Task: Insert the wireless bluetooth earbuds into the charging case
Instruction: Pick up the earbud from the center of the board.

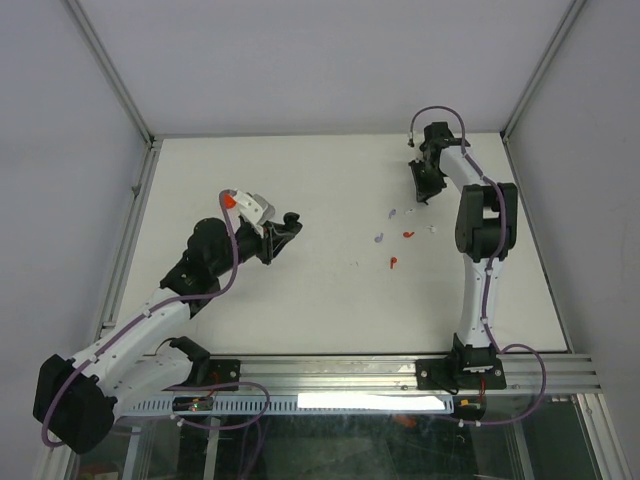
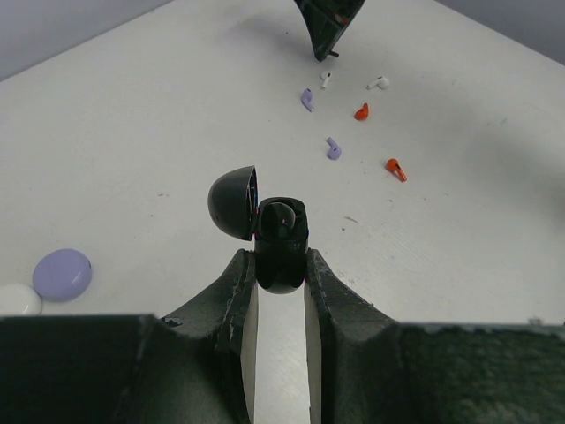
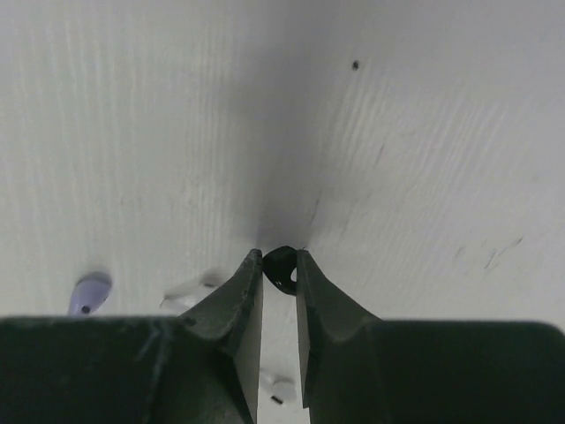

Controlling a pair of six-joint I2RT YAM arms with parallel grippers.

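Note:
My left gripper (image 2: pixel 281 267) is shut on the black charging case (image 2: pixel 281 237), whose round lid (image 2: pixel 233 202) stands open to the left. In the top view this gripper (image 1: pixel 287 229) is left of the table's centre. My right gripper (image 3: pixel 280 259) is shut on a small black earbud (image 3: pixel 282 265), its fingertips down at the table. From above it (image 1: pixel 424 196) is right of the table's centre. Loose earbuds lie between the arms: two lavender (image 2: pixel 307 99) (image 2: pixel 333 148), two red (image 2: pixel 361 112) (image 2: pixel 396 169) and two white (image 2: pixel 326 79) (image 2: pixel 379 84).
A lavender disc (image 2: pixel 62 272) and a white disc (image 2: pixel 18 300) lie on the table to the left of my left gripper. Metal frame posts (image 1: pixel 112 75) and grey walls close in the white table (image 1: pixel 300 170) on three sides.

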